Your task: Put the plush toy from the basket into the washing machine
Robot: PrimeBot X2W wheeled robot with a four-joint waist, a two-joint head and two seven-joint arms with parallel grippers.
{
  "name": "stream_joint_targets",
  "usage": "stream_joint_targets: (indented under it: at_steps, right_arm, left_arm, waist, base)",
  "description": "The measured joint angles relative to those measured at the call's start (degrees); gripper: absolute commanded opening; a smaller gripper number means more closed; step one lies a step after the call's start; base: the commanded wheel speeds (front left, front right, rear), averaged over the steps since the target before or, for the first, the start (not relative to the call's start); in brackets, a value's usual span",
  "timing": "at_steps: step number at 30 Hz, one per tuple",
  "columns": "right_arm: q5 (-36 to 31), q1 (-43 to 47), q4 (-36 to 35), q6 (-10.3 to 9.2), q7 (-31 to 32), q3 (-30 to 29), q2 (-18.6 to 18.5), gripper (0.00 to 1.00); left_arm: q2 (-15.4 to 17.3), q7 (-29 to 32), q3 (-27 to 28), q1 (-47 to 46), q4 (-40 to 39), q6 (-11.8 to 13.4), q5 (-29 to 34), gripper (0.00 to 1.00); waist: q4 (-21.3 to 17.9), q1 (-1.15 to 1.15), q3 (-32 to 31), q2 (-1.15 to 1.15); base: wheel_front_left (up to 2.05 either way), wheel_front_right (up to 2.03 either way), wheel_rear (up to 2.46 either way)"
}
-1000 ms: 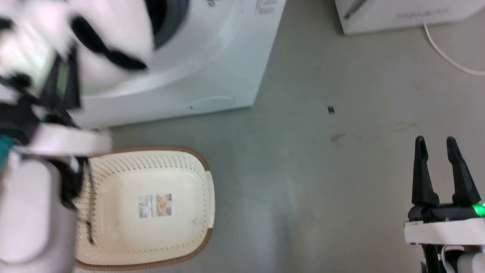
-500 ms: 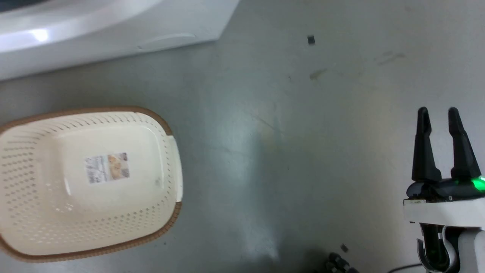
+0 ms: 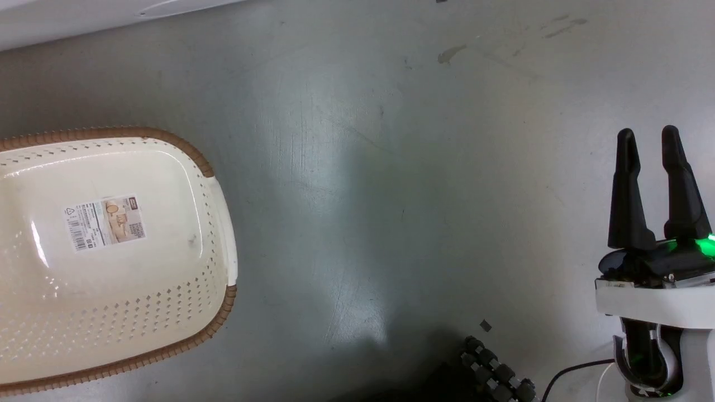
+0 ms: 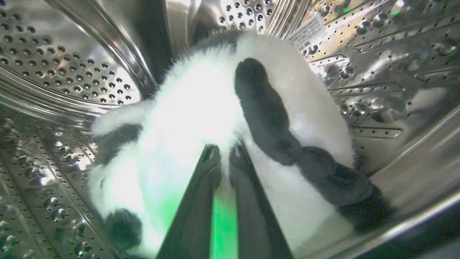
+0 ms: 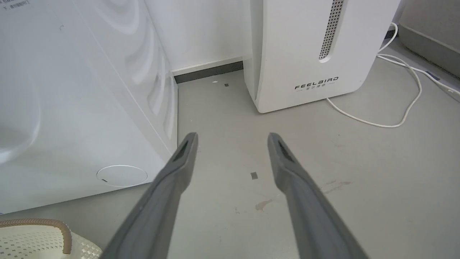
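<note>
The fluffy black-and-white plush toy [image 4: 194, 108] lies inside the washing machine's shiny perforated steel drum [image 4: 64, 64]. My left gripper [image 4: 225, 163] is shut on the toy's white fur, its fingers almost together. The cream basket [image 3: 167, 268] with the brown rim sits on the floor at the left of the head view, holding just its paper label [image 3: 105, 222]. A corner of the basket [image 5: 36, 241] also appears in the right wrist view. The washing machine's white front [image 5: 72, 108] stands just beyond it. My right gripper [image 3: 648, 139] hovers open over bare floor at the right, holding nothing.
A white FEELBIRD appliance [image 5: 309, 54] stands right of the washer, with a white cable [image 5: 402, 108] trailing over the grey floor. A dark ribbed part [image 3: 494, 374] and a black cable lie at the head view's bottom edge.
The head camera has swung down and away from the washer, so the left arm and toy have left that view. The right gripper stays open in much the same place.
</note>
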Motion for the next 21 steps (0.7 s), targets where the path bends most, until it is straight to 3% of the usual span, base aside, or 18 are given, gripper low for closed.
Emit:
stream_joint_targets:
  at_steps: [9,10,11,21]
  right_arm:
    - [-0.32,-0.66,-1.31,0.01,0.0,0.77,0.0,1.0]
    - [-0.34,-0.66,-1.34,0.01,0.0,0.68,0.0,1.0]
    - [-0.44,-0.66,-1.35,0.01,0.0,0.62,0.0,1.0]
    - [-4.46,-0.49,-0.31,0.01,0.0,-1.12,0.0,1.0]
  left_arm:
    - [1.05,-1.3,-4.64,-1.33,8.29,-0.08,-2.15,0.0]
    - [1.08,-2.26,-5.13,-1.1,8.75,-0.08,-2.32,0.38]
    - [1.08,-3.14,-5.5,-0.76,9.32,-0.09,-2.63,1.0]
    - [-2.7,-15.67,-6.62,7.76,12.7,0.02,-6.09,1.0]
  waist:
    - [0.4,0.0,-0.85,0.0]
    - [0.5,0.0,-1.18,0.0]
    - [0.63,0.0,-1.55,0.0]
    - [2.89,0.0,-9.2,0.0]
  base:
    - [0.0,0.0,0.0]
    - [0.0,0.0,0.0]
    - [0.0,0.0,0.0]
    - [0.0,0.0,0.0]
